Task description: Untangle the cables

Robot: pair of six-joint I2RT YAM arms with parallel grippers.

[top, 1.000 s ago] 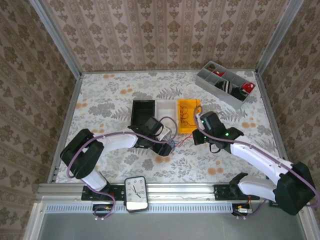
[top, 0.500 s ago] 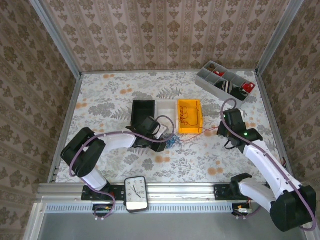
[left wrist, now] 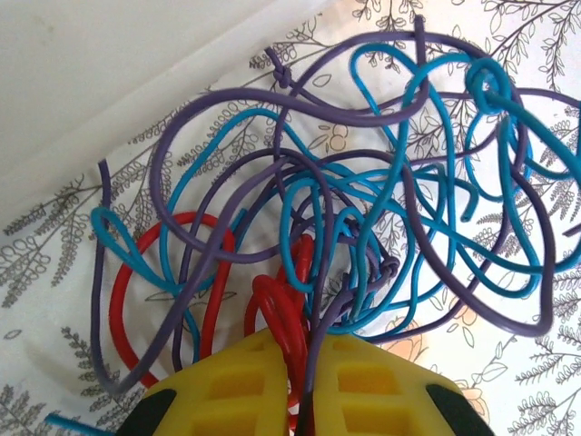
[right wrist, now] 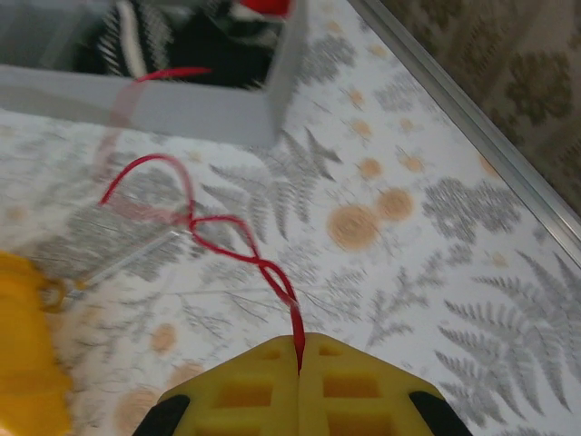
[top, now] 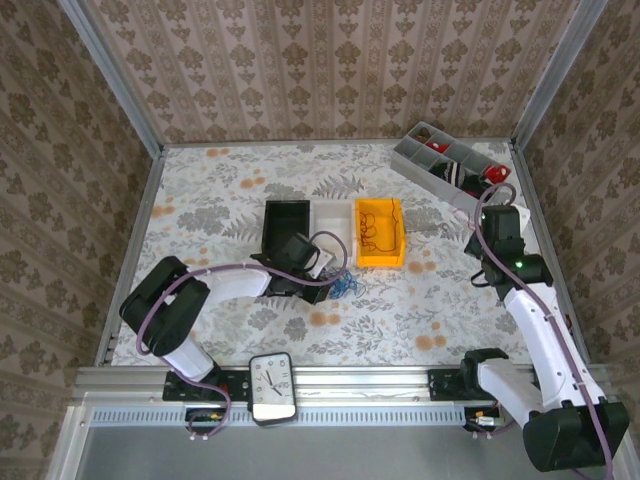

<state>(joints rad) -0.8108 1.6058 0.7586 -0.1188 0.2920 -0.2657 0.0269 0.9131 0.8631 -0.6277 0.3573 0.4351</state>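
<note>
My right gripper [right wrist: 300, 345] is clamped on a red cable [right wrist: 227, 238] trailing loose. My left gripper [left wrist: 307, 354] pins the clump [left wrist: 363, 209], its blue, purple and red loops knotted. Most work's left, I reckon.

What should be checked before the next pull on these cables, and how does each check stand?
1. Grip of left pincer on the clump: ok, shut.
2. Grip of right pincer on the red cable: ok, shut.
3. Clump's red loops free of blue cable and purple cable: not ok.
4. Red cable clear of the grey tray: cannot tell, blurred.
5. Slack beside the right pincer: ok, cable lies wavy.
</note>
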